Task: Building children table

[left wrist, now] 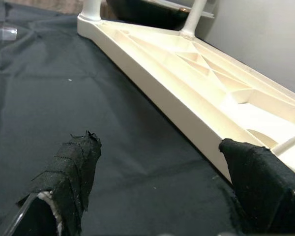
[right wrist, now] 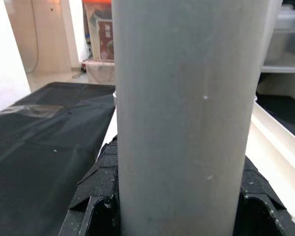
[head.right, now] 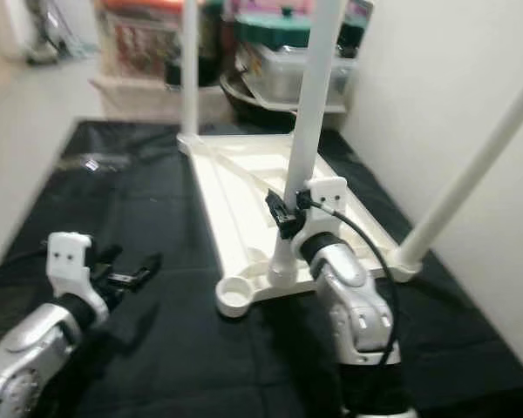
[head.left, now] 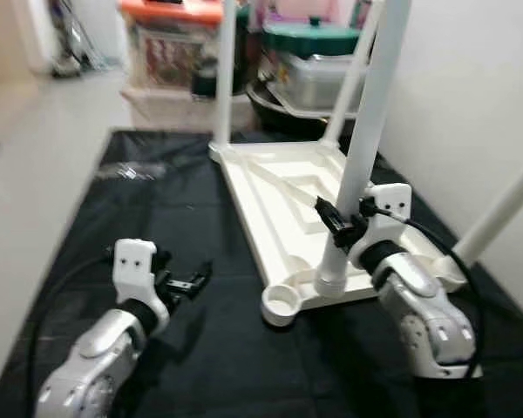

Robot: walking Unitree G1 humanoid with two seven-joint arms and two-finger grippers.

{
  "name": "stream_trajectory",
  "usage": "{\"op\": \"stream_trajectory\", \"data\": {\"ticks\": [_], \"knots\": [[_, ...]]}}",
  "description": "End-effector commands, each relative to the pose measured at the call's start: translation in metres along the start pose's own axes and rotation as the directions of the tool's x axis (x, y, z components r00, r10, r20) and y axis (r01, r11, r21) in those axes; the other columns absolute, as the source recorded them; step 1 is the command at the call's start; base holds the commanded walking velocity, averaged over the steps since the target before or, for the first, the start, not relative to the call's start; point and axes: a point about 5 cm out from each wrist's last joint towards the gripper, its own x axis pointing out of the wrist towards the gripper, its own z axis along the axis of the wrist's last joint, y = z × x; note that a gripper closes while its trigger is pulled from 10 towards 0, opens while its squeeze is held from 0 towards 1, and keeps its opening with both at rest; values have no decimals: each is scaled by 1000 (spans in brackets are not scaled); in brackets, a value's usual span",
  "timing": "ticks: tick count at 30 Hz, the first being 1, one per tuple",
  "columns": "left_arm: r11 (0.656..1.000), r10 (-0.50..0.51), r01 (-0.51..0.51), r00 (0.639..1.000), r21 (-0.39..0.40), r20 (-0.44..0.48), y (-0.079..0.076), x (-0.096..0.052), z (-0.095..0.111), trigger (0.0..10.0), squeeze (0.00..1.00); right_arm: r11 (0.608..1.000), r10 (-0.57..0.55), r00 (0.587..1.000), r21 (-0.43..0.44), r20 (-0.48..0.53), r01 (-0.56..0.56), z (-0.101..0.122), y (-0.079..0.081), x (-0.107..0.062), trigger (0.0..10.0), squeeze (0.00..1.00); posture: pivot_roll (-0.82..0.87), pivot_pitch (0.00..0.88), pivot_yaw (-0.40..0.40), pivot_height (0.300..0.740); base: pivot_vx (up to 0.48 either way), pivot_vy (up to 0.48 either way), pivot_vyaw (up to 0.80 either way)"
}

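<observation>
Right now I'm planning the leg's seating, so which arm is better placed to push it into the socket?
Right. The right gripper is shut on the white leg, held over the tabletop; the left gripper hangs open over the black mat.

tabletop [head.left: 270, 187]: upside down on the mat [head.left: 113, 226]
legs [head.left: 375, 113]: upright in three of its corners
storage boxes [head.left: 170, 43]: behind the mat
wall [head.left: 471, 87]: right

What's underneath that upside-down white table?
A black sheet lies under the table top and spreads around it. The floor beneath is covered. The right gripper holds a leg.
</observation>
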Motion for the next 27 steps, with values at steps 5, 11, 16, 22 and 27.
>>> {"op": "stream_trajectory", "data": {"ticks": [5, 11, 16, 22, 27], "knots": [[1000, 3, -3, 1000, 12, -24, 0, -1, -5, 10000, 0, 997, 38, 999, -71, 32, -36, 2, 4, 4, 10000, 0, 78, 0, -142, 740, 0, 0, 0], [1000, 4, -3, 1000, 20, -27, 1, -1, -5, 10000, 0, 983, 125, 990, -143, 62, -115, 0, 12, 3, 10000, 0, 84, 0, -145, 740, 0, 0, 0], [1000, 15, -14, 1000, 21, -26, 2, -2, -5, 10000, 0, 971, 176, 981, -181, 84, -159, -6, 15, 0, 10000, 0, 84, 0, -145, 740, 0, 0, 0], [1000, 22, -21, 999, 20, -24, 3, -4, -4, 10000, 0, 969, 208, 972, -156, 112, -190, -6, 19, -2, 10000, 0, 97, 0, -150, 740, 0, 0, 0], [999, 33, -33, 999, 11, -22, 6, -5, -3, 10000, 0, 962, 268, 950, -95, 159, -255, -7, 30, -9, 10000, 0, 94, 0, -145, 740, 0, 0, 0]]}}
